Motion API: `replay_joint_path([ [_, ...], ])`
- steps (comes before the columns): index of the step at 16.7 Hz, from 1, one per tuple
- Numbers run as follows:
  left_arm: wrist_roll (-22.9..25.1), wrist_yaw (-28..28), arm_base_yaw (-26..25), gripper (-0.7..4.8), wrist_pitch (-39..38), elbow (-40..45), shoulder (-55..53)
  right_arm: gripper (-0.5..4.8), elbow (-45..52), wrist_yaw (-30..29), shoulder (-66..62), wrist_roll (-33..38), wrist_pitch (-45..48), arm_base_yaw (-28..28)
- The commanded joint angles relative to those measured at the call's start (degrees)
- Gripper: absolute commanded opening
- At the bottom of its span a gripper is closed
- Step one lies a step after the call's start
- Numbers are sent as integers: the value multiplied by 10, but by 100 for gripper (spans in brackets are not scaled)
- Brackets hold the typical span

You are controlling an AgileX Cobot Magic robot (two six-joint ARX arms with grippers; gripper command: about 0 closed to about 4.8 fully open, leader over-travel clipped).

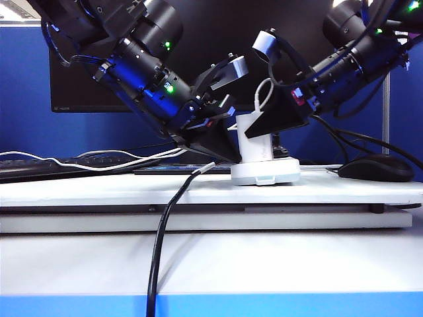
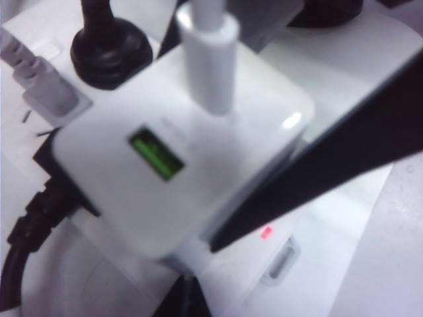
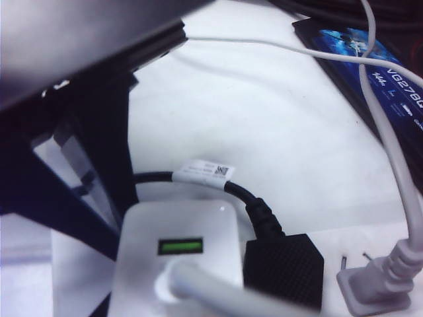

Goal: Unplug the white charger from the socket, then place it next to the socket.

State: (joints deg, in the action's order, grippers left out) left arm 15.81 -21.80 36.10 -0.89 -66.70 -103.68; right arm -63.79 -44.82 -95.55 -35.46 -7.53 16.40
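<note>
Charger (image 1: 251, 142) in the exterior view: a small white box standing plugged upright into the socket (image 1: 264, 173), a low white strip at table centre. It looks light, rigid and smooth, so probably slippery. Flat opposite sides are the best hold, with a straight upward pull. The right gripper (image 1: 268, 122) comes in from 2 o'clock and pinches its upper part. The left gripper (image 1: 221, 148) reaches down from 10 o'clock to the strip's near end; its jaws are pressed together. A black cable (image 1: 162, 238) trails off toward 7 o'clock and a mouse (image 1: 377, 167) lies at 3 o'clock of the strip.

Left wrist view: the charger (image 2: 178, 165) fills the middle, with a green port and a white lead (image 2: 208, 59) plugged into its top. A black plug (image 2: 109, 43) and a grey plug (image 2: 46, 89) sit just beside it on the socket (image 2: 357, 59), crowding any finger.

Right wrist view: the charger (image 3: 178, 257) stands with the black plug (image 3: 284, 264) touching or nearly touching one side. The grey plug (image 3: 377, 284) is farther along. The lead may drag when lifted.
</note>
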Motion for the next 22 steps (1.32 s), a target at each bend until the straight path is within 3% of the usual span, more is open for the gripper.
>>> replay_joint_path([
  [1, 2, -13, 8, -5, -25, 3, -9, 2, -11, -61, 15, 33, 85, 4],
  [4, 2, -13, 8, -5, -27, 3, -9, 2, -11, -26, 20, -12, 87, 4],
  [8, 3, -13, 8, -5, -29, 3, -9, 2, -11, -39, 21, 57, 91, -2],
  [10, 3, -13, 8, -5, -29, 3, -9, 2, -10, -48, 21, 58, 91, -4],
  [16, 2, -14, 8, -5, -29, 3, -10, 1, -10, -11, 21, -8, 84, -4],
  [20, 2, -14, 8, -5, -30, 3, -10, 1, -10, -51, 18, 61, 80, -4],
  [22, 2, -14, 8, -5, -30, 3, -13, 1, -10, -57, 18, 63, 83, -4],
])
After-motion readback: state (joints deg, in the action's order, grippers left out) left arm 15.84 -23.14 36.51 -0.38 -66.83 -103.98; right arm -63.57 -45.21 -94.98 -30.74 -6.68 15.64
